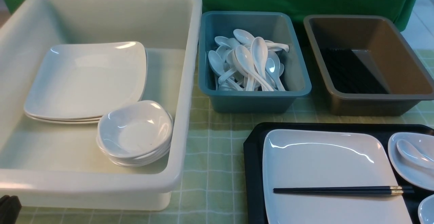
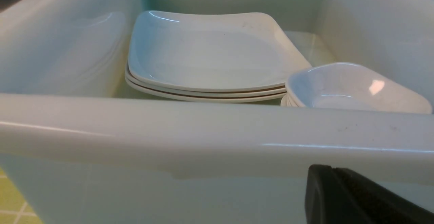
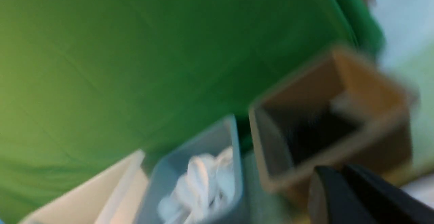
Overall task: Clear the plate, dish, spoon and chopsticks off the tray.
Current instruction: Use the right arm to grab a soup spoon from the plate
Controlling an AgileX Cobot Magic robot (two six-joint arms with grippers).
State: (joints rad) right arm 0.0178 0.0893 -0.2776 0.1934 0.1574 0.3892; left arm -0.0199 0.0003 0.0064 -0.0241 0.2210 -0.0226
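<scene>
Set on a black rectangular tray (image 1: 253, 176) at the near right, a large white square plate (image 1: 325, 163) lies flat, its near edge out of frame. Across it rest the black chopsticks (image 1: 332, 190), their gold-banded end reaching past the plate's edge over the tray. Just beside the plate, also on the tray, is a small white dish (image 1: 412, 178) with a white soup spoon (image 1: 412, 153) lying in it.

Farther out, beyond the tray, stand a blue-grey tub (image 1: 247, 101) heaped with white spoons (image 1: 259, 54) and a brown tub (image 1: 376, 105) holding a dark bundle, probably chopsticks. To the left, a big white tub (image 1: 179, 98) holds stacked square plates (image 1: 88, 81) and a pile of small dishes (image 1: 135, 129).

None of the clearing looks done for this setting: plate, dish, spoon and chopsticks all remain to be lifted off, presumably into the matching tubs.

The left gripper (image 2: 330, 168) is closed, fingertips together, with nothing in it — it waits by the white tub's near side. The right gripper (image 3: 334, 169) is also closed and appears empty, though its view is badly blurred.

The tray's right and near parts are cut off, as is another white piece (image 1: 428, 210) at the edge — too little shows to name it.
</scene>
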